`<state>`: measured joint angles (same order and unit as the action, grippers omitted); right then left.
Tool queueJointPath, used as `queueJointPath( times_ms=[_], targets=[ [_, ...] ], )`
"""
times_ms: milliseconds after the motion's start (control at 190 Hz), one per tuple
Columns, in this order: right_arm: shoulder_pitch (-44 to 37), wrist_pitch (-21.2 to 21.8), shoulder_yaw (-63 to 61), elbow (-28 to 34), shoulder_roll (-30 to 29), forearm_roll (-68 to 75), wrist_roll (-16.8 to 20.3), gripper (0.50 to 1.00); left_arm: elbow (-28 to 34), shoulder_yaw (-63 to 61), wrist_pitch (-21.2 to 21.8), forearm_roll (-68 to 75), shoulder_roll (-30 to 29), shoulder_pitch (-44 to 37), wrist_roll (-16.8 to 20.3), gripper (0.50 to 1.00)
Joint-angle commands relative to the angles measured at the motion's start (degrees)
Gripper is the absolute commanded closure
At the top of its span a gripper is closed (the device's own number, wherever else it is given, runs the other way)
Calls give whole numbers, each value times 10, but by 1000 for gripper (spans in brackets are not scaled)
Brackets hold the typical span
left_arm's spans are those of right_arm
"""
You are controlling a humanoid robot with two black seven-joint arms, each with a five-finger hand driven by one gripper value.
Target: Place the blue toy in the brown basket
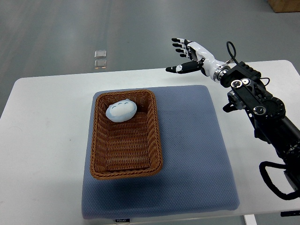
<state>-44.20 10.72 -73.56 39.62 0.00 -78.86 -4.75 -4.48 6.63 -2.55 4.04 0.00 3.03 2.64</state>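
The blue toy lies in the brown basket; the right hand hovers empty, fingers spread wide; the mat's label is illegible.

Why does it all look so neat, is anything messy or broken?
Nothing stands out. The blue toy lies inside the brown basket, which sits flat on the grey mat. The right hand hovers open, holding nothing.
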Motion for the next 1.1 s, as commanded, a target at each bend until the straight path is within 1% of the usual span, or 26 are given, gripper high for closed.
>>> queueJointPath(
  times_ms=[0, 111, 316, 464, 659, 1097],
  targets=[
    [23, -32, -33, 3, 0, 56, 19, 583, 1, 0, 0, 0, 0, 0, 0, 500],
    [39, -68, -34, 7, 0, 103, 19, 583, 3, 0, 0, 0, 0, 0, 0, 500],
    [58, -104, -47, 9, 0, 170, 18, 585, 4, 0, 0, 0, 0, 0, 0, 500],
    [72, -119, -46, 10, 0, 188, 12, 585, 4, 0, 0, 0, 0, 0, 0, 500],
    [76, -131, -44, 11, 0, 188, 11, 583, 4, 0, 0, 0, 0, 0, 0, 500],
    [78, -131, -40, 19, 0, 188, 11, 583, 4, 0, 0, 0, 0, 0, 0, 500]
  ],
)
